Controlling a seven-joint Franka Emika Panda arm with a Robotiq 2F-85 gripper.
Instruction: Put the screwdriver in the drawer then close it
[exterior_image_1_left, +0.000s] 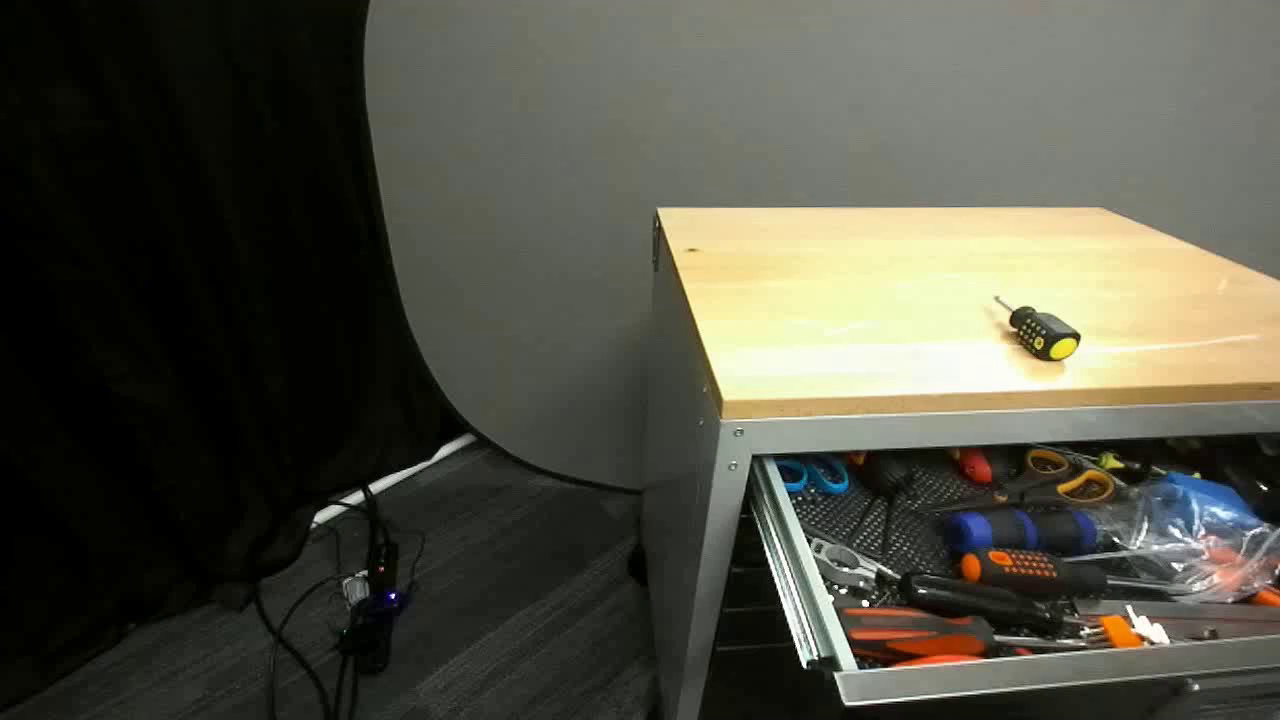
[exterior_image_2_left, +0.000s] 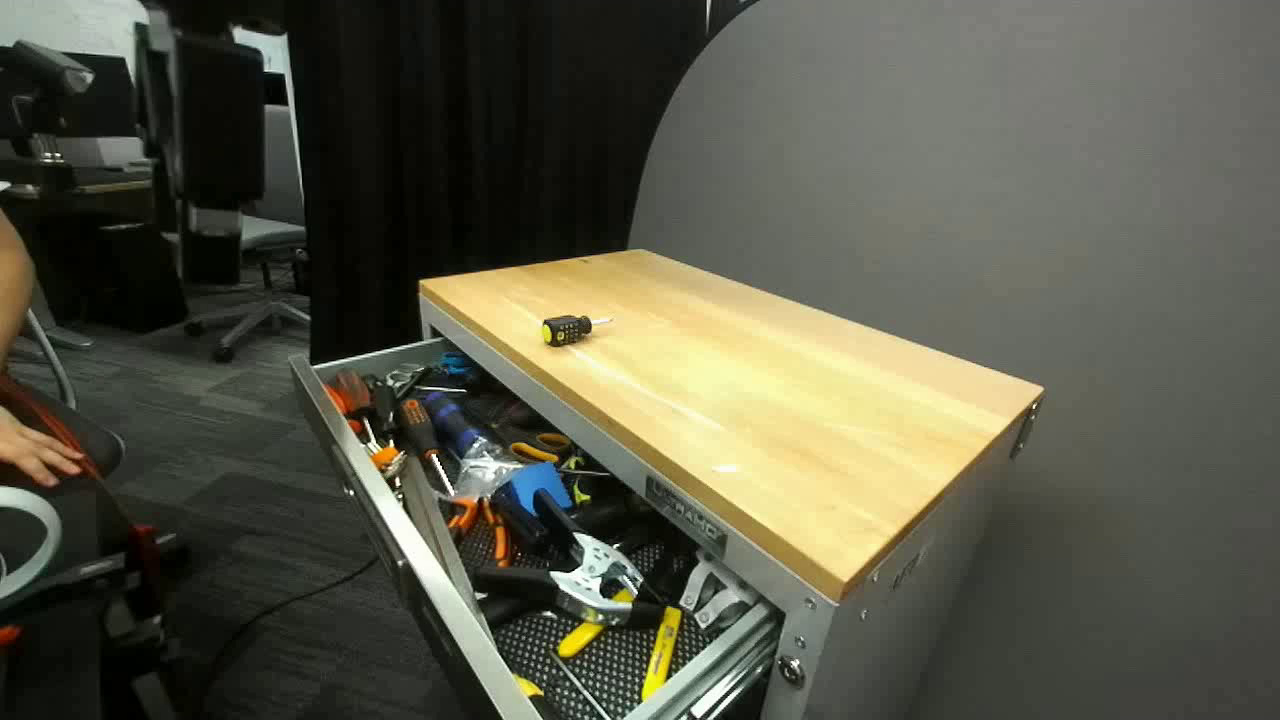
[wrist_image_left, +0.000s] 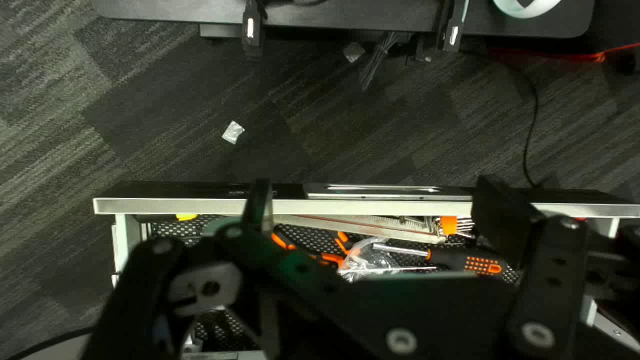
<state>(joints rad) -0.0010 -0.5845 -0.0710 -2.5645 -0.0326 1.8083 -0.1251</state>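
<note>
The stubby yellow-and-black screwdriver (exterior_image_1_left: 1043, 334) lies on its side on the wooden cabinet top, near the edge above the drawer. It also shows in an exterior view (exterior_image_2_left: 567, 330) and is out of the wrist view. The top drawer (exterior_image_1_left: 1050, 675) is pulled open and full of tools; its front rim shows in an exterior view (exterior_image_2_left: 415, 560) and in the wrist view (wrist_image_left: 350, 206). My gripper (wrist_image_left: 380, 200) is open and empty, its fingers wide apart, with the drawer seen below. In an exterior view my gripper (exterior_image_2_left: 212, 245) hangs at the upper left, apart from the cabinet and the screwdriver.
The wooden cabinet top (exterior_image_2_left: 760, 400) stands above the open drawer. Inside the drawer are an orange-dotted screwdriver (wrist_image_left: 465, 260), a plastic bag (wrist_image_left: 367, 257) and a metal clamp (exterior_image_2_left: 600, 575). A person's hand (exterior_image_2_left: 35, 450) rests at the left. A grey panel (exterior_image_1_left: 520, 200) stands behind the cabinet.
</note>
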